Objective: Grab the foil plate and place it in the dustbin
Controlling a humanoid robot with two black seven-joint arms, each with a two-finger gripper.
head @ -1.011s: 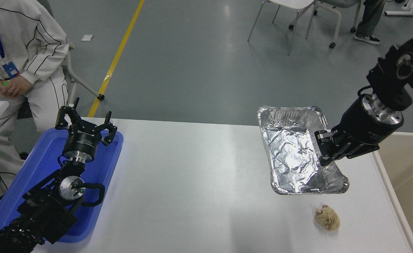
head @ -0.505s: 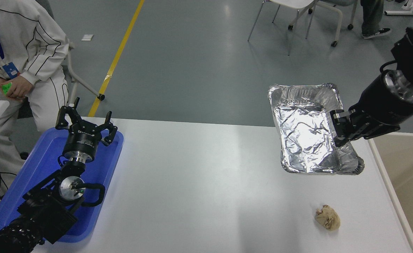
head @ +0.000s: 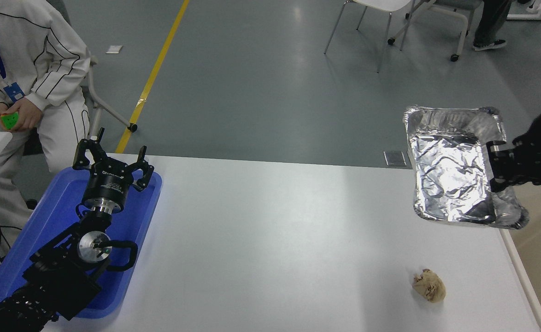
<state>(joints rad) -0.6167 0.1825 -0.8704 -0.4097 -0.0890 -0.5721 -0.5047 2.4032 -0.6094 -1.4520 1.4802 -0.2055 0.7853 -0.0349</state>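
foil plate [head: 450, 170]: crinkled shiny foil | tray [head: 58, 216]: glossy blue plastic | table [head: 275, 249]: smooth matt white

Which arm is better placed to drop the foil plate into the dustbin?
The right. Its pincer grips the foil plate by its right wall, lifted off the table beside the dustbin at the right edge. The left pincer sits open over the blue tray, far across the table.
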